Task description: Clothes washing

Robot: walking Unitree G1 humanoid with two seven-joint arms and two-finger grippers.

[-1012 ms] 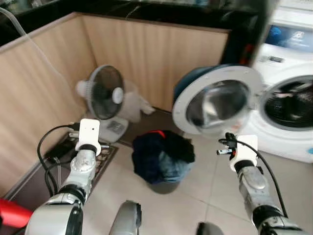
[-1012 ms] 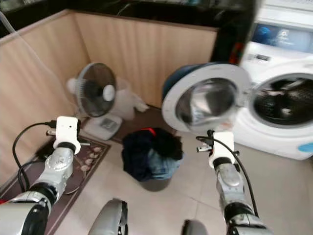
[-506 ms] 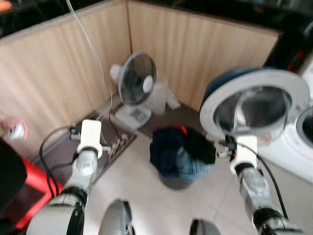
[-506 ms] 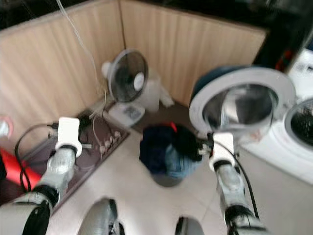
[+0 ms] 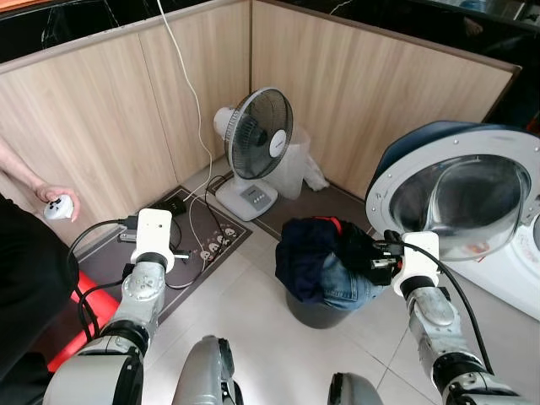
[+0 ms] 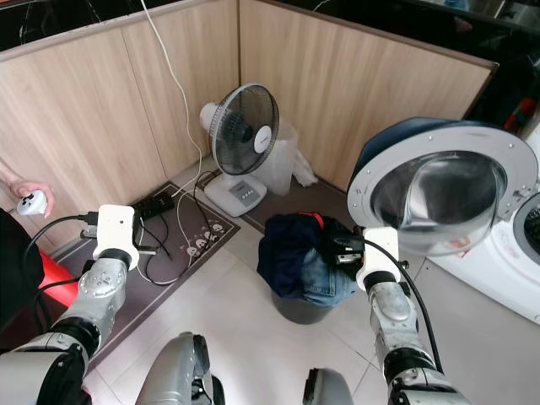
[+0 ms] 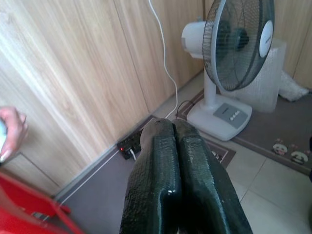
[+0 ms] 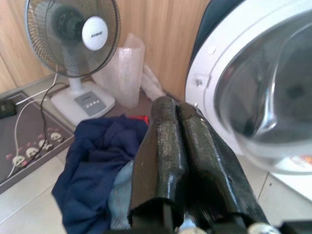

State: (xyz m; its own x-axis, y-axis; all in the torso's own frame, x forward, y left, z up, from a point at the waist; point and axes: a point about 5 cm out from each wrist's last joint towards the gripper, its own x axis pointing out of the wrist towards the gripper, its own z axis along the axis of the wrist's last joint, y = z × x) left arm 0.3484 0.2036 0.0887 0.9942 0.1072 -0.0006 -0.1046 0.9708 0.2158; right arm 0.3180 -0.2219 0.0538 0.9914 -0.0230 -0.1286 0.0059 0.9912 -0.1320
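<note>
Washing machine point(image 5: 523, 270) seen at right, round door point(image 5: 456, 198) swung open toward room. Fan point(image 6: 245, 135) placed against wood-panel wall. Dark bucket point(image 5: 316, 308) set on tiled floor between fan and door, heaped with clothes point(image 5: 316, 257): navy garment over denim, spilling past rim. Load judged soft, limp, light; hold best taken on bunched top folds. Right gripper point(image 8: 178, 141) held above pile, fingers pressed together, empty. Left gripper point(image 7: 173, 146) raised over mat, fingers likewise together. Person's hand point(image 5: 57, 202) noted at left.
</note>
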